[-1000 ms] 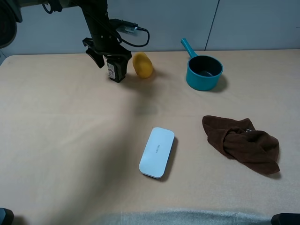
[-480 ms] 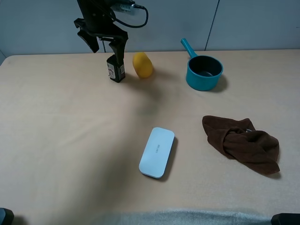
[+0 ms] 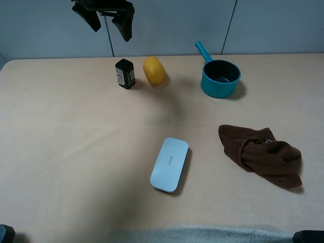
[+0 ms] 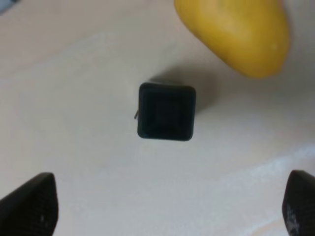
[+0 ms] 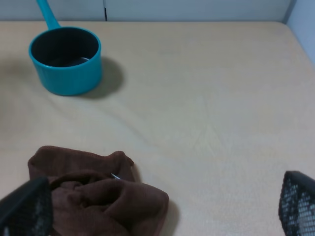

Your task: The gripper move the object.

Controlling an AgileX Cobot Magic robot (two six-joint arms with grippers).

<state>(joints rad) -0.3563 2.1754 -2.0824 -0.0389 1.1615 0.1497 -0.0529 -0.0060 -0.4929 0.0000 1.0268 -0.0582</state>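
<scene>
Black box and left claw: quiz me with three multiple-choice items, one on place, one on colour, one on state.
1. The black box stands beside:
A. the white case
B. the yellow fruit
C. the brown cloth

2. The pot is:
A. teal
B. red
C. white

3. The left claw is:
A. shut on the box
B. open, above the box
C. resting on the table

Answers: 1 B, the box sits right next to the fruit. 2 A, pot and handle are both teal. 3 B, its fingers are spread, the box free below.
</scene>
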